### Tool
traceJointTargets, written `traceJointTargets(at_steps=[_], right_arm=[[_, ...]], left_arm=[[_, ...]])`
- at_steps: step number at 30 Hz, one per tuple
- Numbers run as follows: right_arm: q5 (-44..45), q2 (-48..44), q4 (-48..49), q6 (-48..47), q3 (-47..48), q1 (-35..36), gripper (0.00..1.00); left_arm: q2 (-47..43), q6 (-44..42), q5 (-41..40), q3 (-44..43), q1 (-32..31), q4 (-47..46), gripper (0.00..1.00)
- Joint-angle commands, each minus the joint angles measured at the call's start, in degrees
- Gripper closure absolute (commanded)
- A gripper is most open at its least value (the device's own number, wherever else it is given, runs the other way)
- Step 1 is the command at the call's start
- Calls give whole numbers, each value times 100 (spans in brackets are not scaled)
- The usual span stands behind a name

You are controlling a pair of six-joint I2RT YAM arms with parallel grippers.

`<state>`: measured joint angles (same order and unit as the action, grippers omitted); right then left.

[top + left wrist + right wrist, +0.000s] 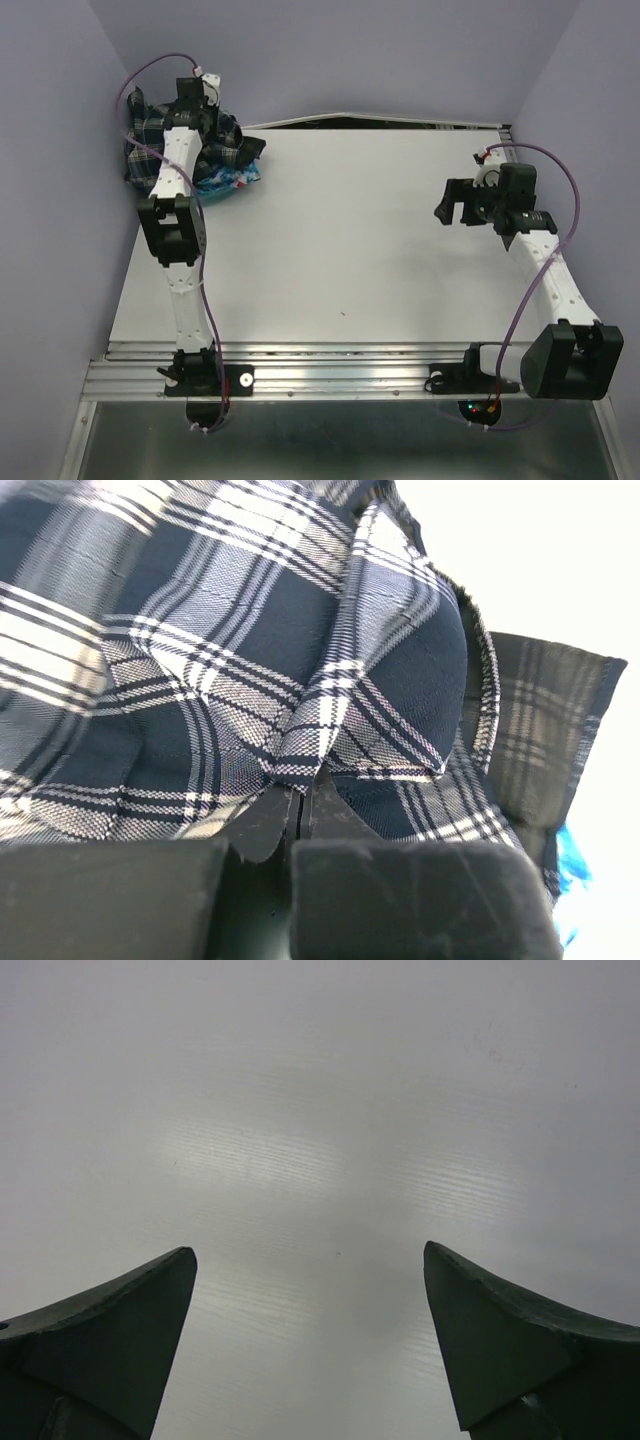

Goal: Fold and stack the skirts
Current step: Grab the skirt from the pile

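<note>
Top view: both skirts lie bunched in one heap at the far left corner of the table (pixel 350 260). The plaid skirt (pixel 235 140) is on top, and the floral skirt (pixel 228 180) shows only as a blue edge at the heap's near right side. The left arm reaches out over the heap, with the left gripper (pixel 192 100) down in the plaid; its jaw state is not readable from here. The right gripper (pixel 452 205) hovers over bare table on the right, well apart from the cloth, carrying nothing.

Left wrist view: the two fingertips are pressed together with no gap, and a raised fold of plaid runs down into the seam between them. I read this as a pinch on the plaid skirt; how much fabric is caught is hidden by the fingers. A sliver of blue floral cloth shows at the right edge, under the plaid.

Right wrist view: the jaws are spread wide, with only plain table surface between them.

Judgement: the step in hand is the first pick, separating the plaid skirt from the heap. Nothing is folded or stacked yet. The next move calls for lifting the plaid and drawing it towards the middle of the table, watching that the floral skirt does not drag along, then laying it flat. The right gripper would need to come across and take a second edge so the cloth can be spread.
</note>
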<state>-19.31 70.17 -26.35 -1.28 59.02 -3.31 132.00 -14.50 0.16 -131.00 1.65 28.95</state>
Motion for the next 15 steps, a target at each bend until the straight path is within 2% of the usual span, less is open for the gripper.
traceJointTargets(at_steps=[1, 9, 15], right_arm=[[-3, -276, 227, 22, 48, 15, 0], [-20, -320, 227, 84, 92, 15, 0], [15, -320, 218, 110, 188, 15, 0]], left_arm=[[-1123, 149, 227, -566, 46, -153, 100], [-2537, 237, 1108, -611, -139, -460, 100], [-3171, 264, 1320, -576, -937, -697, 100]])
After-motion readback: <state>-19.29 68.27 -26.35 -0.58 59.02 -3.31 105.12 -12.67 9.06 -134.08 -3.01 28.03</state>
